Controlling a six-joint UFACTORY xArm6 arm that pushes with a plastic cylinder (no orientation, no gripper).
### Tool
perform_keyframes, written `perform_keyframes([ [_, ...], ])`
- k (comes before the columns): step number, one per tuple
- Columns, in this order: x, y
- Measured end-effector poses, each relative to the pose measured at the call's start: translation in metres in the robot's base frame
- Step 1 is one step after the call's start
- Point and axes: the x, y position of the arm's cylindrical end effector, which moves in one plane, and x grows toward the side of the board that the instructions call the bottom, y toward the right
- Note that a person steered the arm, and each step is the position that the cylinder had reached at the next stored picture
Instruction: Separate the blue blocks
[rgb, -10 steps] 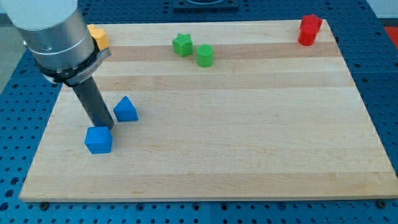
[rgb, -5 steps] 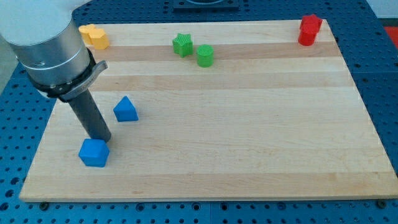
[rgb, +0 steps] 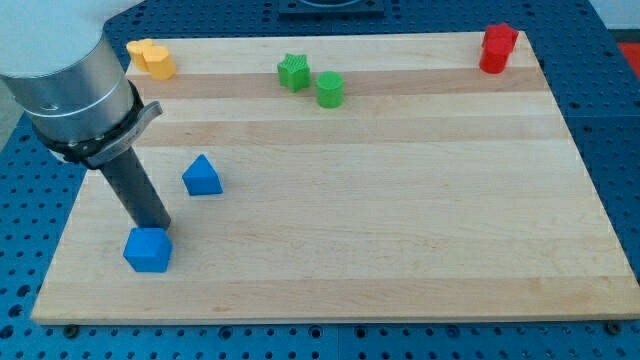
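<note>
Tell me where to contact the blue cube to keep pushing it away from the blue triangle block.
No gripper here, so push, not grip. Best contact is the blue cube's upper face, toward the view's top, where my tip already sits. The blue triangle block lies up and to the right, so pushing from that side, toward the lower left, likely widens the gap. Board edge is close.

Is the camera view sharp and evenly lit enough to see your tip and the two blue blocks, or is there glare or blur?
Camera view: sharp and evenly lit, with soft shadows only and no glare on the wooden board. My tip reads crisply, touching the top edge of the blue cube; the blue triangular block is clear up and to the right. The arm's grey cylinder looms large at the view's left.
</note>
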Motion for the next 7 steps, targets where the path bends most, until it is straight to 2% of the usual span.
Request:
perform_keyframes([
  [5, -0.006, -0.008],
  [7, -0.07, -0.024],
])
